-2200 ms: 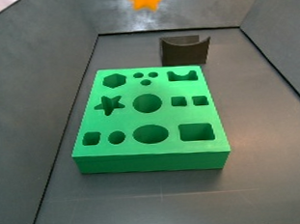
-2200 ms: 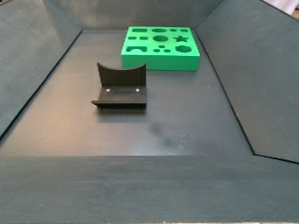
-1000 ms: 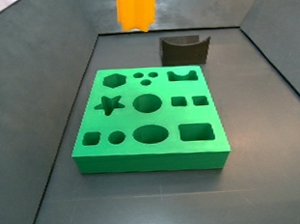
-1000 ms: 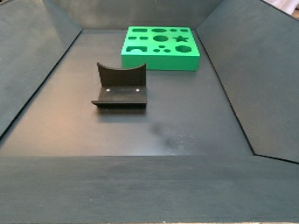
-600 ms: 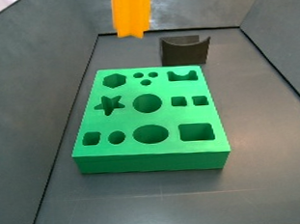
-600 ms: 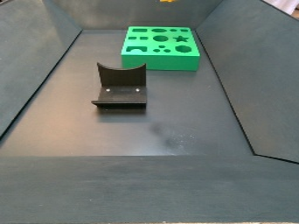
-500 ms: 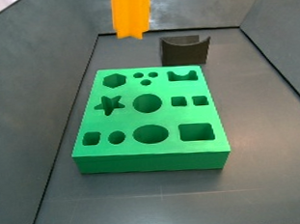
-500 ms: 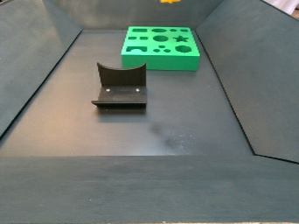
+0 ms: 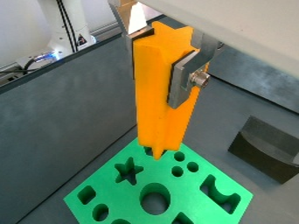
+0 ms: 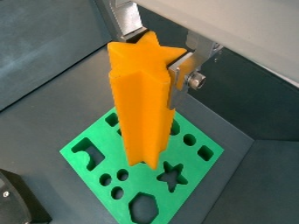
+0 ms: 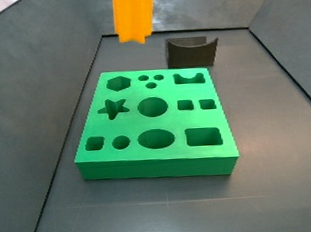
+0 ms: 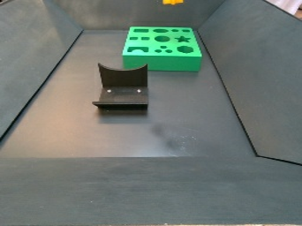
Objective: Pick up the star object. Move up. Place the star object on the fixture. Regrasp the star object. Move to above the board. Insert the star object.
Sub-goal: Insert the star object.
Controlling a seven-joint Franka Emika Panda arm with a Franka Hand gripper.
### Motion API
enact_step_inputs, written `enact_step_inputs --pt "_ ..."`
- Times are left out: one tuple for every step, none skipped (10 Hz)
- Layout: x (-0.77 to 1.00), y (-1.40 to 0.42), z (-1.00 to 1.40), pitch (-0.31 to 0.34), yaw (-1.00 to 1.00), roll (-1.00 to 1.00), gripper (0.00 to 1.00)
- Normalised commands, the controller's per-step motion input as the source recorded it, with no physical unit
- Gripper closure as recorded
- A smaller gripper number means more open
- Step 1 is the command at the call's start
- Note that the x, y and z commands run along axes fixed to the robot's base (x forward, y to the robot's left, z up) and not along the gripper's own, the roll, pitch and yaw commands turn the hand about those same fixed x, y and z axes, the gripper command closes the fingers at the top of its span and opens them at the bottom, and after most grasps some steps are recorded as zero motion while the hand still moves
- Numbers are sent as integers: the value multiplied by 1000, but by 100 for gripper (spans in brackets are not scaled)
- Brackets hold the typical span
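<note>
Gripper (image 9: 163, 66) pinching upright star object (image 9: 159, 92) above the board (image 9: 222, 199), its cutouts all empty, fixture (image 12: 120, 86) apart.

We see the board (image 11: 156, 124) lying flat on the floor (image 12: 154, 132), with the fixture (image 11: 191, 52) standing apart behind it in a side view. The gripper (image 9: 158, 54) hangs above the board, its jaws closed on the upper part of the star object (image 9: 159, 87), which stands upright, its lower end clear above the board's cutouts.
</note>
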Motion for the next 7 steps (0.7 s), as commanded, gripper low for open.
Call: enact_step_inputs --pt "-60 0 0 0 -46 0 100" --pt "-29 0 0 0 0 0 100" --pt "-49 0 0 0 0 0 100" --pt "-86 0 -3 0 0 0 100" --pt "-109 0 -23 0 0 0 100" --pt "-174 0 -49 0 -3 0 100" --pt "-177 0 -60 0 -11 0 100"
